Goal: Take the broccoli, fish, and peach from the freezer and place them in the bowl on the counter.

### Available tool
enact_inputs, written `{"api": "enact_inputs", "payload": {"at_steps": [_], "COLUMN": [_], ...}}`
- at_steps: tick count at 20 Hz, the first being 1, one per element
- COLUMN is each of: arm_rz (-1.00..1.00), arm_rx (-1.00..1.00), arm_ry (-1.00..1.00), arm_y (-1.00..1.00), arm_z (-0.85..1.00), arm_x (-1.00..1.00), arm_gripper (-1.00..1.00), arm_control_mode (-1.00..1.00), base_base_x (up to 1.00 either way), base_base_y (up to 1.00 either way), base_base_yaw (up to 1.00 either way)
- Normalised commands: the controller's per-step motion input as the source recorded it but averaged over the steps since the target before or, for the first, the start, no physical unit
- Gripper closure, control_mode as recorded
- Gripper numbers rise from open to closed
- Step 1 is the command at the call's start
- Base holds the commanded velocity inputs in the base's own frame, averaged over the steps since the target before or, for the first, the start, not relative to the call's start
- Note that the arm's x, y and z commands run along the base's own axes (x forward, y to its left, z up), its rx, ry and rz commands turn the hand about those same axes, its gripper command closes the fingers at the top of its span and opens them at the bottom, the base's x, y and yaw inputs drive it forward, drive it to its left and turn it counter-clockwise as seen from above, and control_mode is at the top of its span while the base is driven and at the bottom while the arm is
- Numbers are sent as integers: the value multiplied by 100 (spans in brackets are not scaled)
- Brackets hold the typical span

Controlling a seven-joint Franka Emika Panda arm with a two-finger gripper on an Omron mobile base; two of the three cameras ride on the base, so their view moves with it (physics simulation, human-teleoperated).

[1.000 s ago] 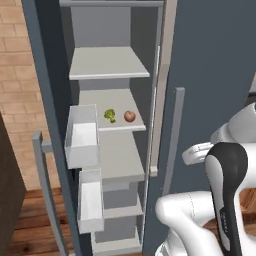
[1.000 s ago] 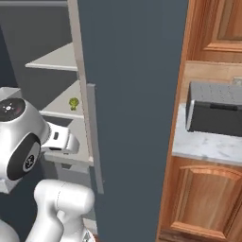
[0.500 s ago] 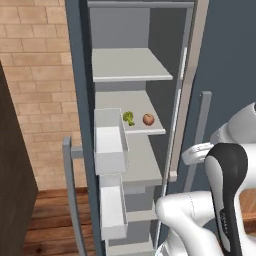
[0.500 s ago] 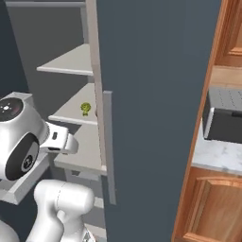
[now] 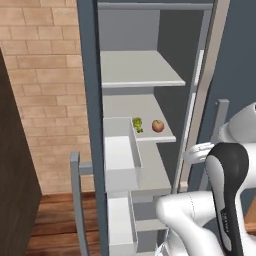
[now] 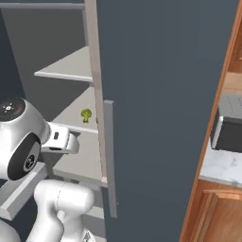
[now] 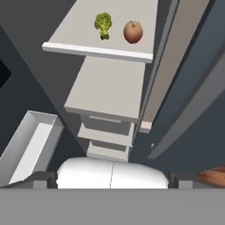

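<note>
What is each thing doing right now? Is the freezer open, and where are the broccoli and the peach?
freezer: door open, shelves showing.
broccoli: resting on a freezer shelf, left of the peach in the hand view, not touching it.
peach: sitting on the same shelf, untouched.
door bin: hanging on the open door, looks empty.
toaster oven: on the counter, door closed.
</note>
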Motion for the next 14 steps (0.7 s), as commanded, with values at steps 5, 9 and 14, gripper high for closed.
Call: {"api": "enact_inputs", "payload": {"at_steps": [5,9,14], "arm_rz": [0,0,1], "arm_rx": [0,0,0], "arm_ry": [0,0,0], "arm_y": [0,0,1], "arm_z": [0,0,0], "arm_x": [0,0,11], "arm_gripper": [-100,-100,-100], "arm_control_mode": [100,100,-100], "base_base_x": [25,34,37], "base_base_y": [23,12,2], "base_base_yaw": [6,8,6]}}
